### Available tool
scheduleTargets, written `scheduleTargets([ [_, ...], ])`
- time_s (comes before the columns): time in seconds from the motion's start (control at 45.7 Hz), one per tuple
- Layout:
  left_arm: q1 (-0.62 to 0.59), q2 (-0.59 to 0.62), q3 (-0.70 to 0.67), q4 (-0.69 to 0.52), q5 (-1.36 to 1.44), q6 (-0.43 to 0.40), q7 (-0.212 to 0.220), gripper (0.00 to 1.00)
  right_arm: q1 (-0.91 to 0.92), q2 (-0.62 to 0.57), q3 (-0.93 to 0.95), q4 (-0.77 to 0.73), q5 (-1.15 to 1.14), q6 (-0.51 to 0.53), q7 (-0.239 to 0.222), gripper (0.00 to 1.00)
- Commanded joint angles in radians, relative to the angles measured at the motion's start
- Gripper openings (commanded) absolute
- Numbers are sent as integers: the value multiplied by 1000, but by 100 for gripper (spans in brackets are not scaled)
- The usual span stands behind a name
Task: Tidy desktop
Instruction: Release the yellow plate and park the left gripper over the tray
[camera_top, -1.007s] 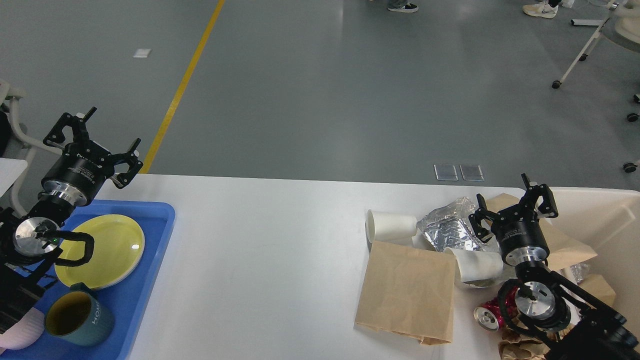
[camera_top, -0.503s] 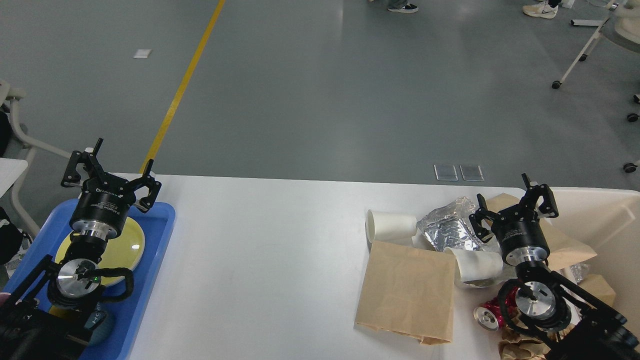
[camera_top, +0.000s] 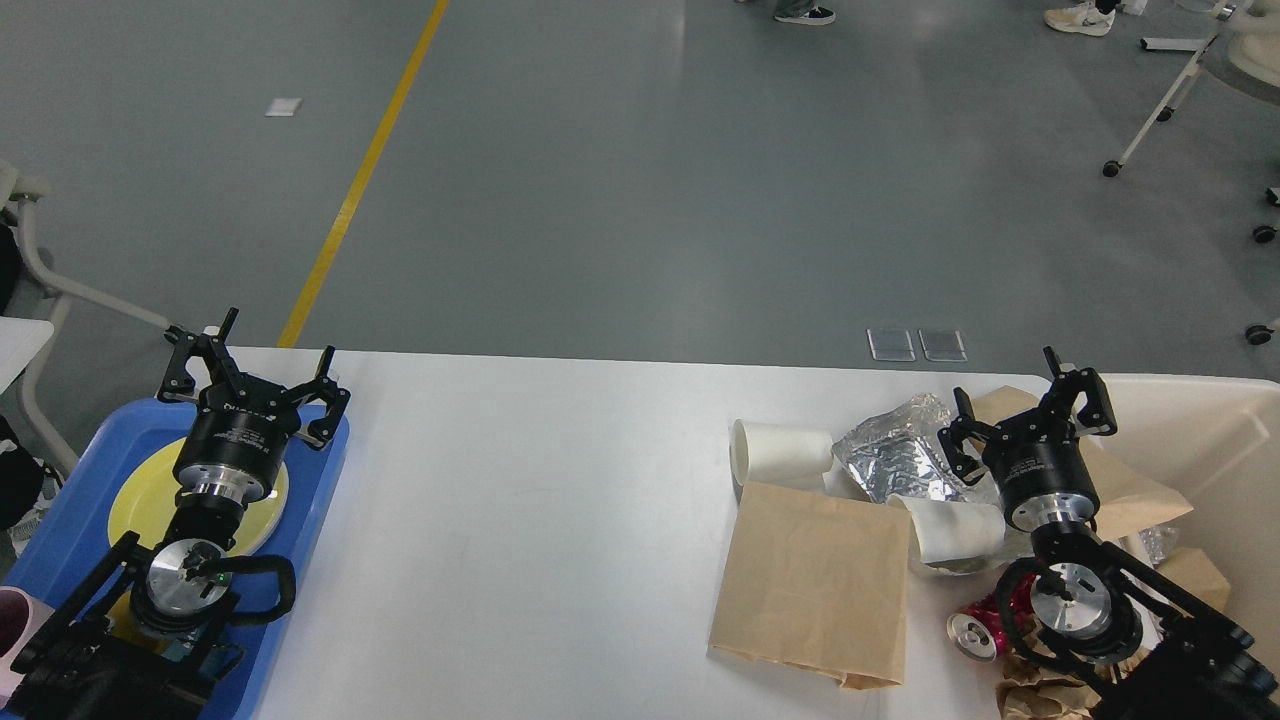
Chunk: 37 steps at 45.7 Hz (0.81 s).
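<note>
The white desktop (camera_top: 520, 520) fills the lower view. At its right lie a brown paper bag (camera_top: 815, 580), a white paper cup on its side (camera_top: 780, 450), a second crushed white cup (camera_top: 955, 530), crumpled foil (camera_top: 895, 455) and a red can (camera_top: 985, 625). My right gripper (camera_top: 1025, 415) is open and empty above the foil and brown paper. My left gripper (camera_top: 255, 370) is open and empty over the far edge of the blue tray (camera_top: 70, 500), which holds a yellow plate (camera_top: 150, 500).
A beige bin (camera_top: 1215, 440) stands at the right edge with brown paper and foil in it. A pink cup (camera_top: 15, 615) shows at the tray's near left. Crumpled brown paper (camera_top: 1040, 690) lies under my right arm. Grey floor lies beyond the far edge.
My left arm has swung right and down, from beyond the tray's left side to above the yellow plate, hiding the teal mug. The right arm has not moved.
</note>
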Motion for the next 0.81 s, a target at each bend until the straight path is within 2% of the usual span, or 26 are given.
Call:
scheduleTargets([
  [0.0, 0, -11, -10, 1, -1, 0, -7, 96, 0, 0, 0, 0, 0, -1, 0, 100],
  [0.35, -17, -23, -18, -7, -1, 0, -12, 96, 0, 0, 0, -1, 0, 1, 0, 100],
  [0.613, 13, -29, 2, -3, 4, -5, -7, 96, 0, 2, 0, -1, 0, 1, 0, 100],
  [0.788, 76, -18, -15, 4, 5, -120, -27, 96, 2, 2, 0, -3, 0, 1, 0, 100],
])
